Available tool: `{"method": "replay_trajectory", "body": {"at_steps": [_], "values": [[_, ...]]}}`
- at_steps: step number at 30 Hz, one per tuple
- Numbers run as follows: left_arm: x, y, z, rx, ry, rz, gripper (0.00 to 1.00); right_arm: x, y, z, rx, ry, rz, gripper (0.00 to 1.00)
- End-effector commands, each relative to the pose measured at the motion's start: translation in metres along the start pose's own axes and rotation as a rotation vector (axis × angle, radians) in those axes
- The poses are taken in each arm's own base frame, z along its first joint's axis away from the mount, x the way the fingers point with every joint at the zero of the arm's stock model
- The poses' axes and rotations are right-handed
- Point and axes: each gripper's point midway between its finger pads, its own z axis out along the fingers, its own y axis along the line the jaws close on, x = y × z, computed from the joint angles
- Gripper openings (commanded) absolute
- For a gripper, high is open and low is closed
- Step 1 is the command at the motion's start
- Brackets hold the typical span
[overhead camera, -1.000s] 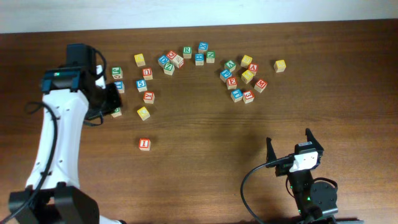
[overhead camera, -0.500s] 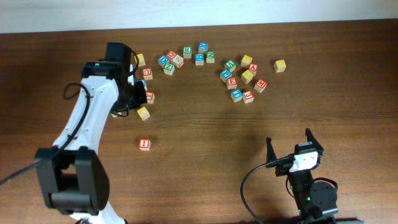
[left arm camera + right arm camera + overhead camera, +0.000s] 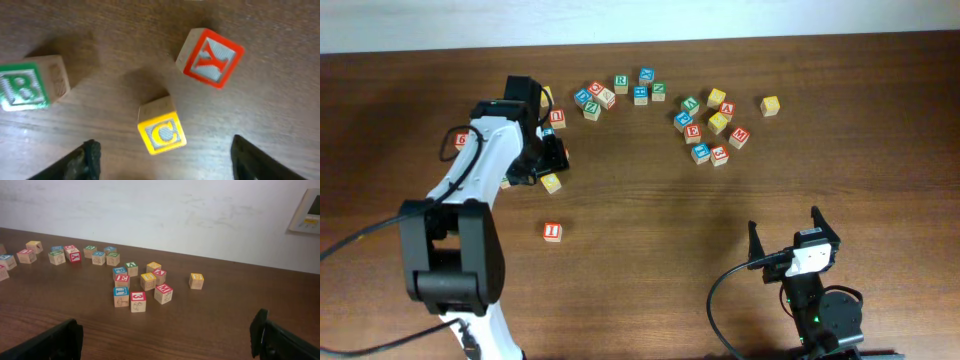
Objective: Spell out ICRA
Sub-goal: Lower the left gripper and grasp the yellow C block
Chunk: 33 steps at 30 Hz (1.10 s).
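Note:
The yellow "C" cube lies on the table just ahead of my left gripper, whose jaws stand open on either side of it without touching it. Overhead, that yellow cube sits just below the left gripper. The red "I" cube lies alone nearer the front. The green "R" cube is in the back middle cluster and the red "A" cube in the right cluster. My right gripper rests open and empty at the front right, far from the cubes.
A red "Y" cube and a green "B" cube flank the yellow one. Several other letter and digit cubes lie in a back cluster and a right cluster. A lone yellow cube sits at the far right.
My left arm has moved a little to the right, over the yellow cube, and its jaws have gone from shut to open. The right arm has not moved.

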Motion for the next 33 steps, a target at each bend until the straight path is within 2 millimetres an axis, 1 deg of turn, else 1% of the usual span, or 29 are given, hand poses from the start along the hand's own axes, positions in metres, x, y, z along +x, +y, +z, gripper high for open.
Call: {"method": "replay_trajectory", "body": {"at_steps": [1,2,4,6,8,9,11,14,17,20,22,23,24,25,26,27,31,33], "values": [[-0.004,0.003,0.014,-0.020,0.004,-0.010,0.77,0.003,-0.001,0.000,0.006,0.006,0.013,0.98],[-0.005,0.004,0.015,-0.026,-0.001,-0.009,0.75,0.003,-0.001,0.000,0.006,0.006,0.013,0.98],[-0.009,0.006,0.015,-0.040,-0.017,-0.009,0.62,0.003,-0.001,0.000,0.006,0.006,0.013,0.98],[-0.014,0.009,0.015,-0.060,-0.042,-0.009,0.58,0.003,-0.001,0.000,0.006,0.006,0.013,0.98],[-0.017,0.009,0.016,-0.062,-0.055,-0.010,0.49,0.003,-0.001,0.000,0.006,0.006,0.013,0.98],[-0.017,0.009,0.016,-0.062,-0.055,-0.010,0.46,0.003,-0.001,0.000,0.006,0.006,0.013,0.98],[-0.016,0.009,0.016,-0.063,-0.051,-0.010,0.46,0.003,-0.001,0.000,0.006,0.006,0.013,0.98],[-0.012,0.010,0.019,-0.068,-0.040,-0.009,0.50,0.003,-0.001,0.000,0.006,0.006,0.013,0.98],[-0.008,0.012,0.024,-0.071,-0.030,-0.009,0.51,0.003,-0.001,0.000,0.006,0.006,0.013,0.98],[-0.004,0.014,0.028,-0.074,-0.020,-0.009,0.52,0.003,-0.001,0.000,0.006,0.006,0.013,0.98],[-0.002,0.014,0.031,-0.075,-0.018,-0.008,0.50,0.003,-0.001,0.000,0.006,0.006,0.013,0.98],[-0.001,0.015,0.033,-0.075,-0.018,-0.008,0.48,0.003,-0.001,0.000,0.006,0.006,0.013,0.98],[0.000,0.015,0.034,-0.075,-0.018,-0.008,0.43,0.003,-0.001,0.000,0.006,0.006,0.013,0.98],[0.000,0.015,0.035,-0.075,-0.017,-0.008,0.36,0.003,-0.001,0.000,0.006,0.006,0.013,0.98],[0.000,0.015,0.035,-0.075,-0.017,-0.008,0.31,0.003,-0.001,0.000,0.006,0.006,0.013,0.98],[0.000,0.015,0.035,-0.075,-0.019,-0.009,0.28,0.003,-0.001,0.000,0.006,0.006,0.013,0.98],[-0.001,0.015,0.035,-0.072,-0.024,-0.009,0.24,0.003,-0.001,0.000,0.006,0.006,0.013,0.98],[0.000,0.013,0.035,-0.062,-0.019,-0.008,0.24,0.003,-0.001,0.000,0.006,0.006,0.013,0.98]]}}
